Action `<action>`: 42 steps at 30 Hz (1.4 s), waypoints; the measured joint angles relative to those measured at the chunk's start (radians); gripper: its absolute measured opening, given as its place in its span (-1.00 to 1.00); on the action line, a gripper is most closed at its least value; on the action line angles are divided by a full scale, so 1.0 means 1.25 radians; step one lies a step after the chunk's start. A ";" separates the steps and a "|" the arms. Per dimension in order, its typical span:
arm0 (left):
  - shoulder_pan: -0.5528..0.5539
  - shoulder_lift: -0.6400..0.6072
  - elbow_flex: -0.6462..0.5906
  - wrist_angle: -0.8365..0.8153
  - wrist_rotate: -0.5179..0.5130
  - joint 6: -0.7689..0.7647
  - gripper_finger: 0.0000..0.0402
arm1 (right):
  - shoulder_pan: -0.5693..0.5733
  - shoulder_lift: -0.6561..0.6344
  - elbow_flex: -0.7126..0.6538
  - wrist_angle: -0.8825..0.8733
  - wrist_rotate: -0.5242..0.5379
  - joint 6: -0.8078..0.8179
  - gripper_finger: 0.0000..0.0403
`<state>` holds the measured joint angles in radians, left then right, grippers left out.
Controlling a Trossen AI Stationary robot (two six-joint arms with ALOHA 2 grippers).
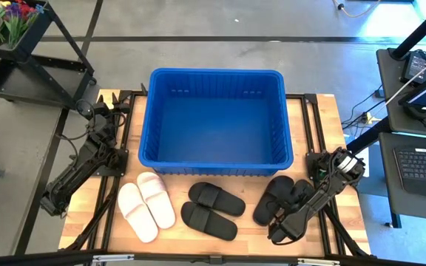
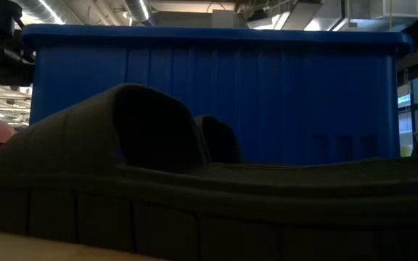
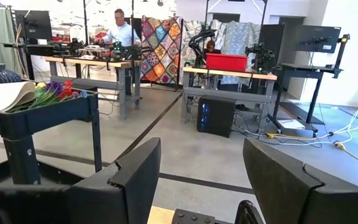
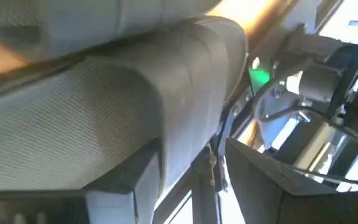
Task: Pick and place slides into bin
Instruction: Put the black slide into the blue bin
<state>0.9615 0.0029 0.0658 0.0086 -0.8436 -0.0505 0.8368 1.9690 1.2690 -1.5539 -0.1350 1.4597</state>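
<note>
Since these are foam-looking slides, I'd guess they're light, a bit squishy and bendy, so no real risk of breaking anything. The wide strap looks like the obvious place to pinch; the flat sole would probably just flex or slip.

All six sit on the desk [image 1: 324,118] just in front of the blue bin [image 1: 214,81]: the white pair [image 1: 146,205] to the left, one black pair [image 1: 213,210] in the middle, the other black pair [image 1: 281,198] to the right. The bin has nothing in it yet, just bare blue floor, so I'd say the job is barely begun.

Right gripper [image 1: 278,235] is down at the near end of the right-hand black pair, with a dark ribbed slide surface filling its wrist view. Can't tell whether its jaws are open or pinched on anything. Left gripper [image 3: 201,180] is parked off the left side of the desk, jaws spread wide apart with nothing between them, looking out into the room.
</note>
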 joint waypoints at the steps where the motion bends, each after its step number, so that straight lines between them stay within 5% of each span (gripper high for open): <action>1: 0.000 0.000 0.000 0.000 0.000 0.000 0.11 | 0.000 0.000 0.000 0.000 0.005 0.000 -0.11; 22: 0.000 0.000 0.000 0.000 0.000 0.000 0.11 | 0.000 0.000 0.000 0.021 0.049 -0.002 -0.13; 42: 0.000 0.000 0.000 0.000 0.000 0.000 0.11 | -0.001 -0.003 -0.047 0.061 -0.005 -0.002 -0.75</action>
<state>0.9615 0.0029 0.0658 0.0086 -0.8440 -0.0502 0.8360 1.9656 1.2098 -1.4772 -0.1412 1.4578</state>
